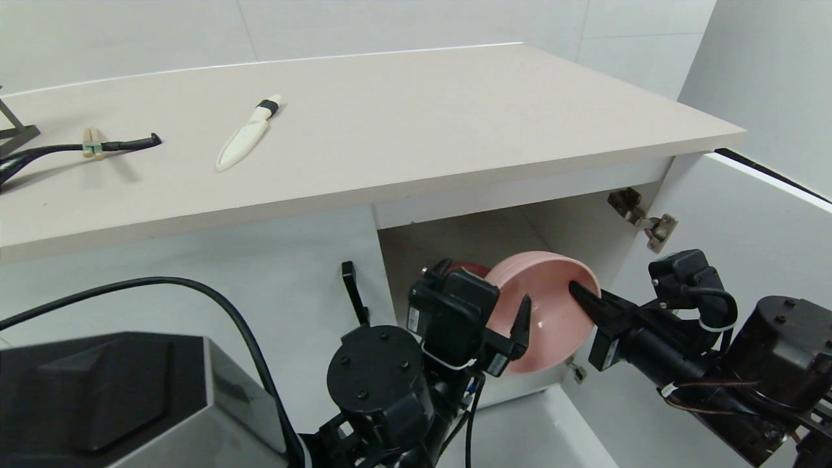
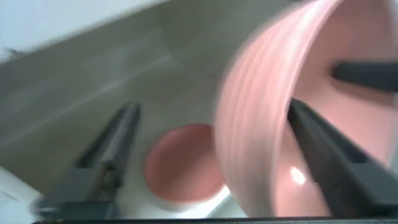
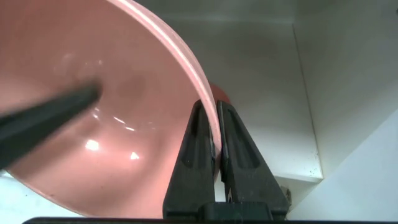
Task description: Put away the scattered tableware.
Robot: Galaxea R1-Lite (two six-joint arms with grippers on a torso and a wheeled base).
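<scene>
A pink bowl hangs tilted on its side in the mouth of the open lower cabinet. My right gripper is shut on the bowl's rim, one finger inside and one outside. My left gripper stands open astride the bowl's opposite wall; one of its fingers is inside the bowl, the other outside and apart from it. A second, redder bowl rests upright on the cabinet floor behind.
The cabinet door swings open on the right, its hinge by the frame. The left door with a black handle is closed. On the countertop lie a cream sheathed knife and a black cable with a light clip on it.
</scene>
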